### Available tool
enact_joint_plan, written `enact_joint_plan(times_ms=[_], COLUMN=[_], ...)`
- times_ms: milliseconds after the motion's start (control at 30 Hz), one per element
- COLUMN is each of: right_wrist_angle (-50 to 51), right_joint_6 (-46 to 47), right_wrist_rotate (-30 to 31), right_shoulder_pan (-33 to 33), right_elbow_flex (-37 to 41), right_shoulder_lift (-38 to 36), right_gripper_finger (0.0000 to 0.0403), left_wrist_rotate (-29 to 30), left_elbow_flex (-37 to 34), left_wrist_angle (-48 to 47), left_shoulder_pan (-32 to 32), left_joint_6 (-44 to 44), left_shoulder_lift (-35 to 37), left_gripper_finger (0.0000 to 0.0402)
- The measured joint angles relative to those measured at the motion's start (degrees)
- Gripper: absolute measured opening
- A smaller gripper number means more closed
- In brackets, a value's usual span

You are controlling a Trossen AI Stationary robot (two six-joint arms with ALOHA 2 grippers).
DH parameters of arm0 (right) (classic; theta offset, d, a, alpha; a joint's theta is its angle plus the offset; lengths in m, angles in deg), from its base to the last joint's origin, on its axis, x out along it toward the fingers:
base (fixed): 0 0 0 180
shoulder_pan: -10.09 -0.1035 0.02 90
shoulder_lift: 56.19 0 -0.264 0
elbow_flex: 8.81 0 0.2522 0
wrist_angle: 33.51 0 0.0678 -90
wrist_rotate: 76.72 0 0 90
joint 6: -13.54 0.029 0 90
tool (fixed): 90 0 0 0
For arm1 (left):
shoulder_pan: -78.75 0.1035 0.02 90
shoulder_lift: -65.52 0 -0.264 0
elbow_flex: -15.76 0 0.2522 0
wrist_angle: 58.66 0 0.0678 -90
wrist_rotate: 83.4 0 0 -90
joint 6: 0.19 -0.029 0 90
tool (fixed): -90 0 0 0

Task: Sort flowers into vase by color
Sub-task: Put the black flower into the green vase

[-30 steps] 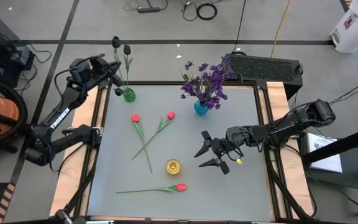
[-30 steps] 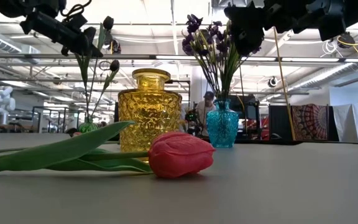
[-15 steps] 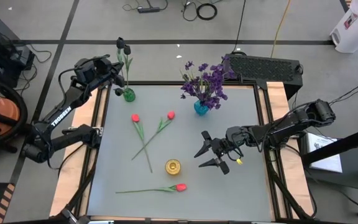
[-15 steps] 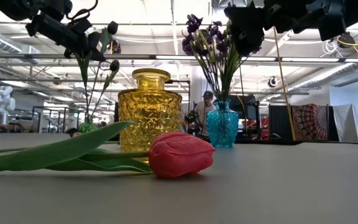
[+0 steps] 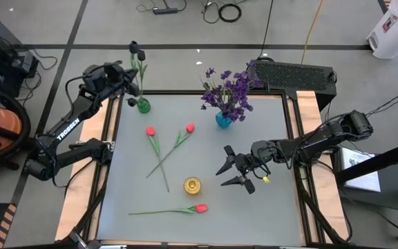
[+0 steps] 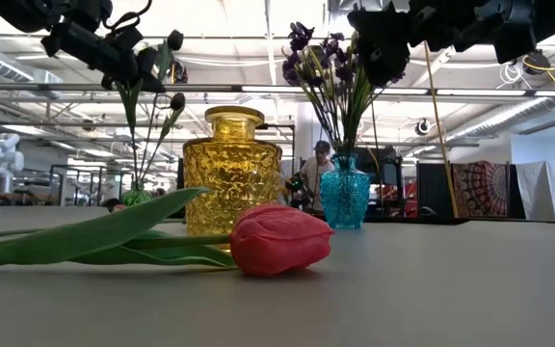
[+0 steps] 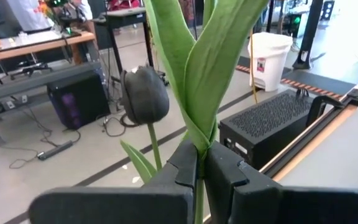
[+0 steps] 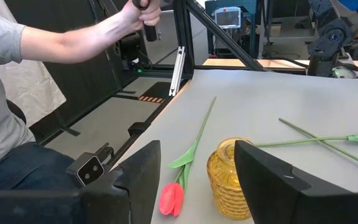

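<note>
Left gripper (image 5: pixel 125 84) clamped on stem of black tulip (image 5: pixel 134 48) above green vase (image 5: pixel 143 106), far left corner. Right gripper (image 5: pixel 235 170) half open, holding nothing, near yellow vase (image 5: pixel 192 185). Risk: vase tipped by sideways pull, or stem missing the narrow mouth.

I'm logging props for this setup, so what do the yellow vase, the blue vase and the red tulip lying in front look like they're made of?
The yellow vase looks like pressed amber glass: translucent, with a glinting diamond texture. The blue vase also seems glass, see-through turquoise with glossy highlights. The red tulip looks artificial, likely plastic or coated fabric, though that is uncertain: smooth matte petals and a uniform stiff green leaf.
</note>
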State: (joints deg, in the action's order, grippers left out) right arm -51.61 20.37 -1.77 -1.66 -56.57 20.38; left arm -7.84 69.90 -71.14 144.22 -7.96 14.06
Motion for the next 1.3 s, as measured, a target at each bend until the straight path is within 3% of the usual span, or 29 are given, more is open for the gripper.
enact_joint_plan(times_ms=[500, 900, 1300], right_wrist_angle=[0.0, 0.0, -0.02], right_joint_6=[0.0, 0.01, 1.03], right_wrist_rotate=[0.0, 0.0, 0.0], right_shoulder_pan=[0.0, 0.0, 0.0], right_elbow_flex=[0.0, 0.0, 0.0], right_shoulder_lift=[-0.02, -0.02, -0.02], right_gripper_finger=[0.0196, 0.0196, 0.0196], left_wrist_rotate=[-0.3, -0.23, 0.03], left_elbow_flex=[0.0, 0.0, 0.0], left_wrist_angle=[-3.14, -11.18, -11.32], left_shoulder_pan=[-0.78, -0.74, -0.74], left_joint_6=[-0.02, -0.47, -0.51], left_shoulder_lift=[-0.1, -0.17, -0.17], left_gripper_finger=[0.0017, 0.0026, 0.0033])
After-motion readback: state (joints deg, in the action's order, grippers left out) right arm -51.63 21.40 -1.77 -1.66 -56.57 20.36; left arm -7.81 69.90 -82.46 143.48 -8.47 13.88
